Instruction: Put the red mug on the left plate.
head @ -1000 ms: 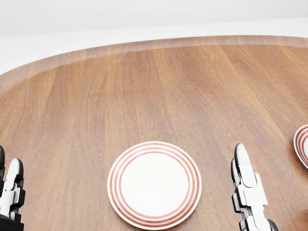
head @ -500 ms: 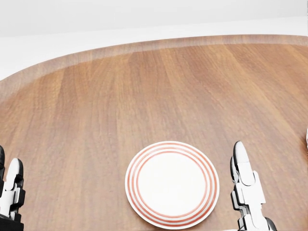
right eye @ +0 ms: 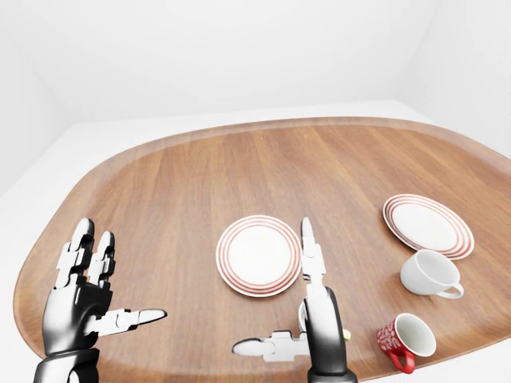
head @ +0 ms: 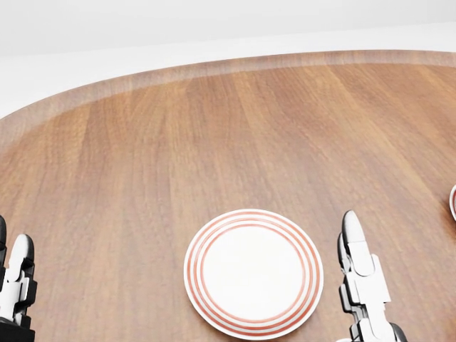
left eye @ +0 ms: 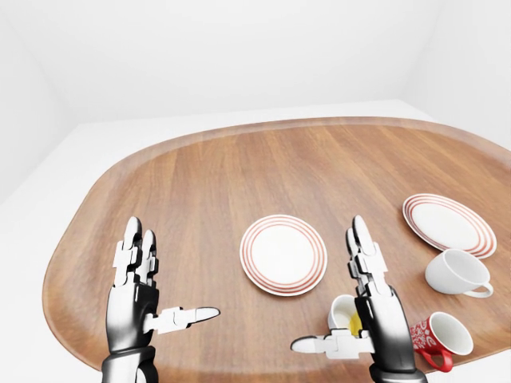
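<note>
Wooden table (left eye: 239,175) — red mug (right eye: 403,339) upright beside right hand (left eye: 367,299), both hands spread, left hand (left eye: 140,291) empty.

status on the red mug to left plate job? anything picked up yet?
Done: nothing yet. The left plate is bare. In hand: nothing; the left hand and right hand are both open, fingers extended above the table. The red mug stands upright at lower right of the right-eye view, untouched. Left: reach, grasp, carry it over, set it down.
</note>
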Robot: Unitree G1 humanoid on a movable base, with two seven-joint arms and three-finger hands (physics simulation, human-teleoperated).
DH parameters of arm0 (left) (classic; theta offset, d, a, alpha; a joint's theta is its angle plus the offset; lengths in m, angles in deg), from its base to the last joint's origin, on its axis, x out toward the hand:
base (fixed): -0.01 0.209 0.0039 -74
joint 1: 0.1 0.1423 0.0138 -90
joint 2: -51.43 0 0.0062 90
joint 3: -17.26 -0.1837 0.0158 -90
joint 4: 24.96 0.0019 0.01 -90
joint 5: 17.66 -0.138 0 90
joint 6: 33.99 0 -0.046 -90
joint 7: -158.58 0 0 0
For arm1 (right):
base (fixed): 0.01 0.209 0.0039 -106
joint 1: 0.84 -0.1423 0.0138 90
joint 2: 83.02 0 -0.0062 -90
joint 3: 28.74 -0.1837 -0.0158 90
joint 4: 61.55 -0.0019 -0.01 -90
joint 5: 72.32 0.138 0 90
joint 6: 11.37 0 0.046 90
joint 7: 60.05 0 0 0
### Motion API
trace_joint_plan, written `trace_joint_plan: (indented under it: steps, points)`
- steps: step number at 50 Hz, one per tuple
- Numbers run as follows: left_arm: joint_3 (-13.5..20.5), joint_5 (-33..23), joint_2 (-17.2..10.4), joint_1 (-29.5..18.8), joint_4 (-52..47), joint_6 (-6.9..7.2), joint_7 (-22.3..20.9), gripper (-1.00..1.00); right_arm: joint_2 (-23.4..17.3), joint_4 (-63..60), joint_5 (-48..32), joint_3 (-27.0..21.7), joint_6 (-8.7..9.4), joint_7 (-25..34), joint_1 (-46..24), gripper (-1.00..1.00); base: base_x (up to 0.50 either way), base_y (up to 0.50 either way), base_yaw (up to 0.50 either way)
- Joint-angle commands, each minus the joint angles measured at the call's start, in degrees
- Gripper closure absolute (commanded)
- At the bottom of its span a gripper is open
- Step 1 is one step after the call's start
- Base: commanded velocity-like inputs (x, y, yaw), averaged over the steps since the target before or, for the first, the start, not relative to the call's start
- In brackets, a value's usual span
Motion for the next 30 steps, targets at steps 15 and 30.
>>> trace_joint_plan:
  steps: [15,30]
  points:
    - [0.12,0.05,0.05,-0.16,0.18,0.00,-0.02,-1.00,2.07,1.90,-1.51,-0.21,3.91,1.22,-3.80,-1.00,0.45,-0.05,0.00]
    - [0.67,0.05,0.42,-0.08,-0.03,0.00,0.09,-1.00,10.93,-4.37,-26.88,-27.34,10.00,28.74,-9.41,-1.00,0.00,0.00,0.00]
